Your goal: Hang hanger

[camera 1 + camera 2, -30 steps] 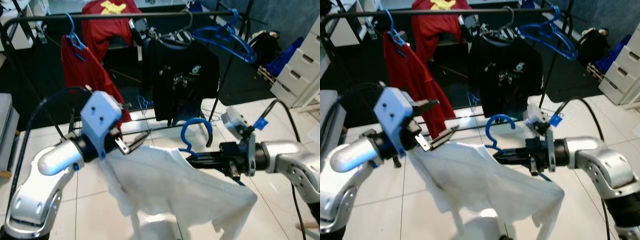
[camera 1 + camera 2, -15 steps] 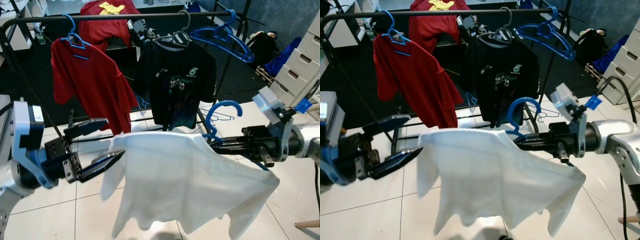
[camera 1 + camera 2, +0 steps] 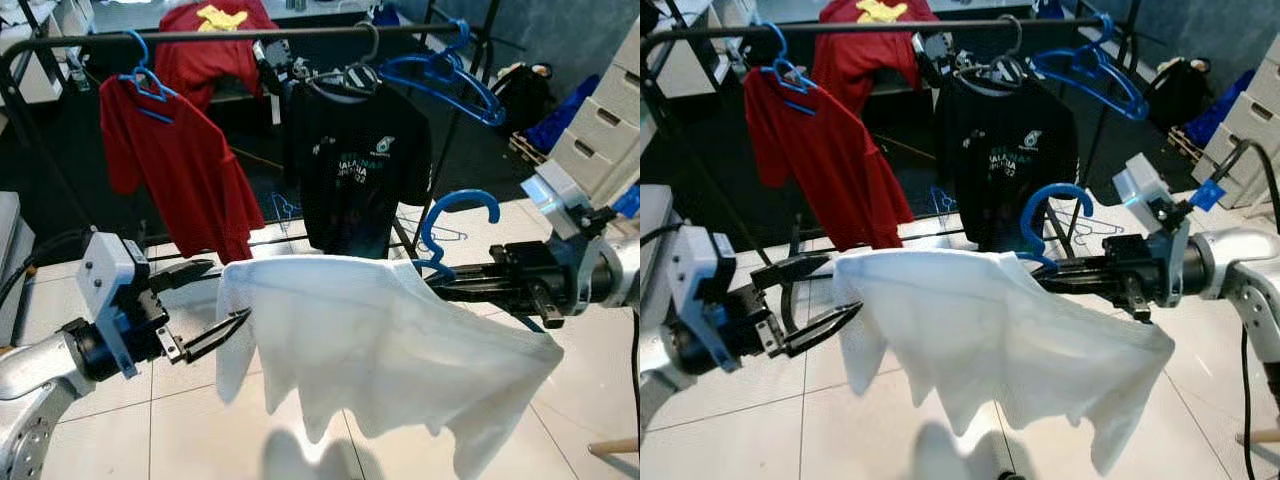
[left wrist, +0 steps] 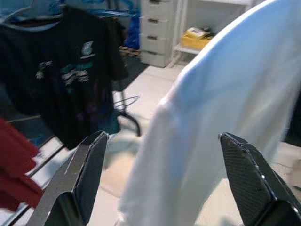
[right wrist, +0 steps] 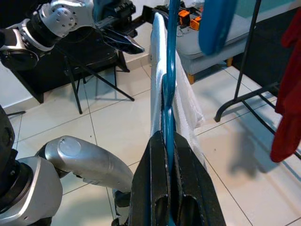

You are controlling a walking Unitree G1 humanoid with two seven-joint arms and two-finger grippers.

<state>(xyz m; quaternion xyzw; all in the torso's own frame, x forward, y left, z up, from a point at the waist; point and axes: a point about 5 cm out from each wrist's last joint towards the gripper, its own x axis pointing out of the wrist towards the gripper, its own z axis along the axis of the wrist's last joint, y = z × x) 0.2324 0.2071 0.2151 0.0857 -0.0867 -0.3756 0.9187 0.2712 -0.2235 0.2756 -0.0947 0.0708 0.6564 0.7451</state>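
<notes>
Over on the left, the robot's left gripper (image 3: 215, 305) is hovering with its two black fingers spread apart and nothing between them, just beside the near edge of the thin white T-shirt (image 3: 380, 345), as though standing ready to steady or smooth the cloth rather than carry it. Behind it, the black metal clothes rail (image 3: 250, 34) is running across the room, with a red T-shirt on a blue hanger (image 3: 170, 160) hanging toward its left end, a black printed T-shirt (image 3: 360, 165) draped near the middle, and an empty blue plastic hanger (image 3: 440, 75) hooked on further right, so there looks to be open rail between the garments. In front of the rail and below it, the white T-shirt is hanging on the blue plastic hanger with the curved hook (image 3: 455, 215), the hook sticking up free of the collar, presumably so it can catch the rail. On the right, the right gripper (image 3: 450, 285) is clenching the hanger's neck between its closed fingers, holding it out level at arm's length so the shirt hangs clear of the white tiled floor (image 3: 180, 430). The hanger is not yet on the rail; I reckon grasping the shirt's left shoulder with the left gripper and pulling it out comes next.
</notes>
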